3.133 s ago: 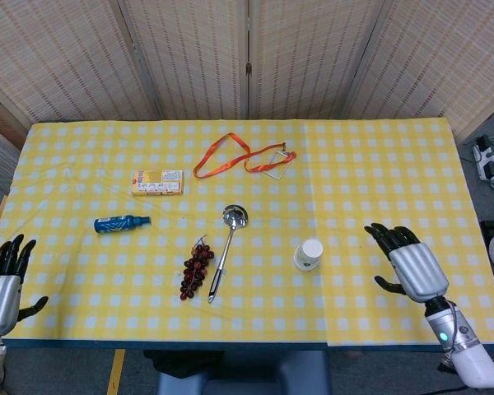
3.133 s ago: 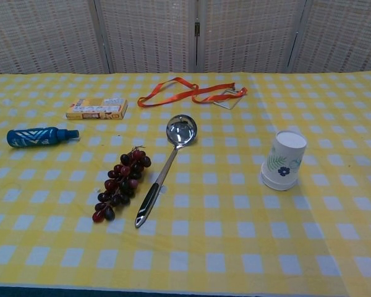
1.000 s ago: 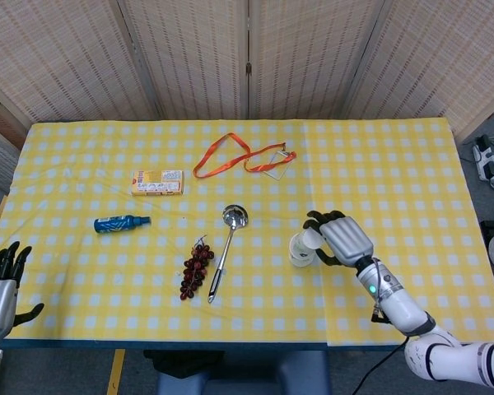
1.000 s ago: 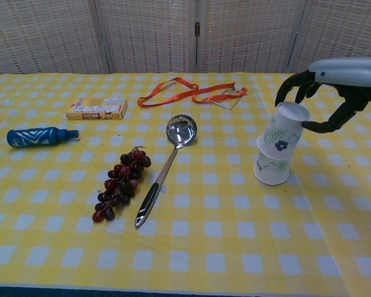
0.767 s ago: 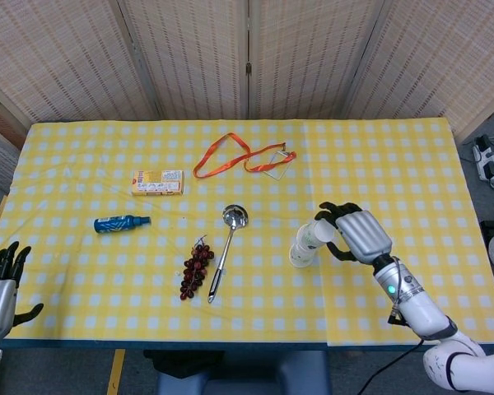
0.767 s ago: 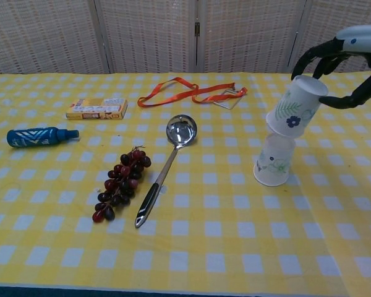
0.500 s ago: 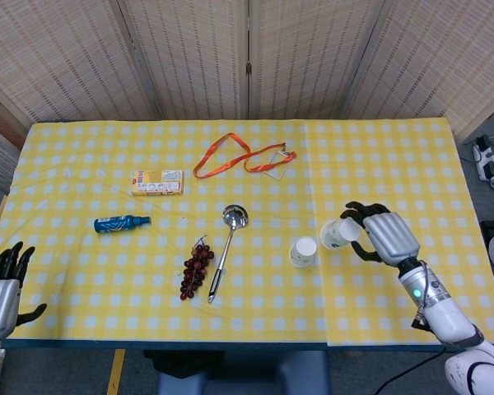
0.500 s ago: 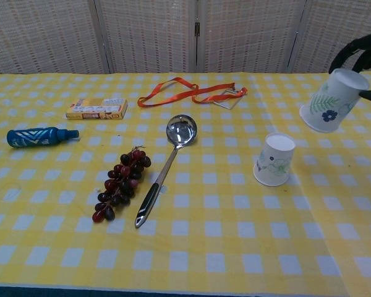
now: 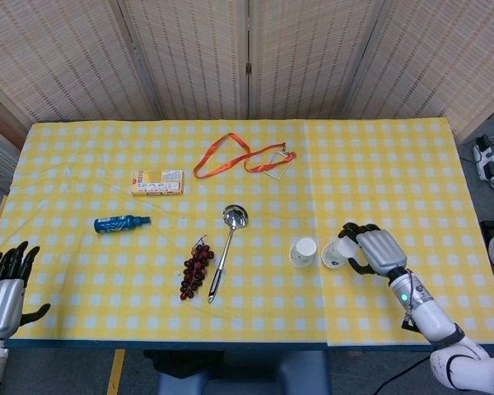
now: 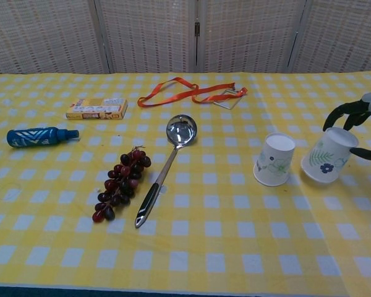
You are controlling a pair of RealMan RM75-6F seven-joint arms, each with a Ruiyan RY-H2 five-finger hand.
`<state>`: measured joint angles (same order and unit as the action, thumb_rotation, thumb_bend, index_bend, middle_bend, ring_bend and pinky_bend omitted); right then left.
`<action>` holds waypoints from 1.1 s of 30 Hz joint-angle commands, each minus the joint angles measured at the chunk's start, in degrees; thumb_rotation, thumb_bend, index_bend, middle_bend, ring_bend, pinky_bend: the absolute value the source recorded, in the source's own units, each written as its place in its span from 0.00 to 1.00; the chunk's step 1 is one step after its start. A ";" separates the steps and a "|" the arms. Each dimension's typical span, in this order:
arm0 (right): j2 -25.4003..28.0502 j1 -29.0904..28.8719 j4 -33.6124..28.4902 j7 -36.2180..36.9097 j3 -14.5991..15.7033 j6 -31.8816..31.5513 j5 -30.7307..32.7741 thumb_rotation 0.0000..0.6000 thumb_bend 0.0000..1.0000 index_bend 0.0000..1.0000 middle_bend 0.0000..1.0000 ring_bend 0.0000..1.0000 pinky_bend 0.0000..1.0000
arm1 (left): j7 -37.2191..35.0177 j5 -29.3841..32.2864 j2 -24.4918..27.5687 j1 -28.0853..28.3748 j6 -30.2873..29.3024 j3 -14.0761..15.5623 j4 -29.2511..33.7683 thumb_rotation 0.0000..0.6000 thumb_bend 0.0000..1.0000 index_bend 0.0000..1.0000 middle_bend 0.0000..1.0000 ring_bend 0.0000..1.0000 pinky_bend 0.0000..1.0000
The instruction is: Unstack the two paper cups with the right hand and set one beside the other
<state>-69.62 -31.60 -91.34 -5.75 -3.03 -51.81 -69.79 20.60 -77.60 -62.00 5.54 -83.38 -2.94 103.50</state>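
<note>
Now the right hand point(image 9: 377, 248) grasps one paper cup point(image 10: 328, 154), upside down, just beside the other cup point(image 10: 274, 159), toward the desk's point(image 9: 82, 206) front right corner.

No legible txt on box point(image 10: 96, 108), bottle point(image 10: 40, 136) or cups.

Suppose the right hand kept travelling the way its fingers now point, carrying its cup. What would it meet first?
The right hand points toward the table's middle, so the held cup would probably first meet the other cup standing close beside it.
</note>
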 commanded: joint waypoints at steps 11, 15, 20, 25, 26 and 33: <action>-2.74 -0.30 2.32 -3.24 -0.51 -0.89 0.41 1.00 0.49 0.37 0.20 0.25 0.20 | -0.42 0.26 -0.05 -0.19 0.10 0.27 -0.43 1.00 0.19 0.01 0.00 0.01 0.00; -2.46 -0.45 1.80 -3.24 -0.43 -0.18 0.58 1.00 0.49 0.35 0.20 0.25 0.20 | -0.58 0.13 -0.08 -0.15 0.02 0.21 -0.41 1.00 0.19 0.01 0.00 0.01 0.00; -1.83 -0.01 0.95 -3.09 -0.20 -0.29 0.68 1.00 0.49 0.26 0.19 0.25 0.20 | -0.71 0.23 -0.18 -0.17 0.11 0.28 -0.60 1.00 0.19 0.01 0.00 0.01 0.00; -0.31 1.08 0.05 -2.90 -0.35 -2.48 -0.09 1.00 0.49 0.15 0.18 0.23 0.19 | -0.70 0.34 -0.24 0.05 0.34 0.14 -0.71 1.00 0.19 0.01 0.00 0.01 0.00; 0.02 1.34 -0.09 -2.83 -0.50 -3.10 -0.19 1.00 0.49 0.14 0.17 0.23 0.19 | -0.71 0.35 -0.22 0.09 0.38 0.12 -0.73 1.00 0.19 0.01 0.00 0.01 0.00; 4.47 4.85 -3.12 -0.27 -0.85 -9.09 -2.34 1.00 0.49 0.11 0.16 0.23 0.19 | -1.04 0.09 -0.07 0.31 0.34 -0.09 -0.64 1.00 0.19 0.01 0.00 0.01 0.00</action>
<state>-66.55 -28.13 -93.35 -7.02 -3.76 -58.87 -71.19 19.62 -77.42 -62.06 5.84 -83.00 -3.03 102.88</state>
